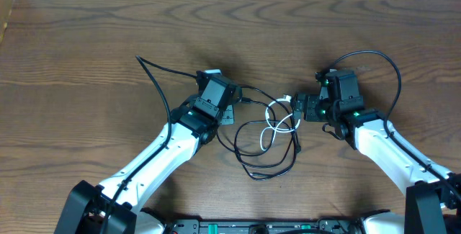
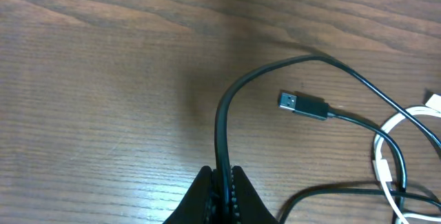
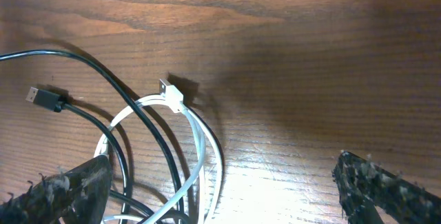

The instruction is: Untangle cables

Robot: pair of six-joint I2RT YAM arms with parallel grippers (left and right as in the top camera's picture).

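**Item:** tangle of black cables (image 1: 268, 171) and one white cable (image 1: 268, 129). It lies mid-worktop (image 1: 86, 32), between the two arms, with the white loop laid over and through the black ones.

**Hazards**
- Dragging the whole knot. The left fingers (image 2: 215, 191) are clamped tight on a single black strand (image 2: 222, 114). The strands cross in several places, so a pull away from the heap would likely tow the white loop along rather than free it.
- Snagged plug. A loose black USB plug (image 2: 302, 105) lies near the held strand (its lead runs back into the heap). Drawn through a loop, it could catch and tighten the knot.
- Double grab. The right fingers (image 1: 301, 109) stand spread as wide as they go, holding nothing. Black and white strands both lie between them in the right wrist view, so closing here could pinch both at once. The white plug (image 3: 171, 94) sits at the top of the white loop, near at hand.

**Pose**
- Left arm: reaches in from lower left, wrist low, fingers aimed at the heap from its left side.
- Right arm: reaches in from lower right, wrist turned leftward, fingers at the heap's right edge, low over the worktop — whether they touch it, cannot tell.
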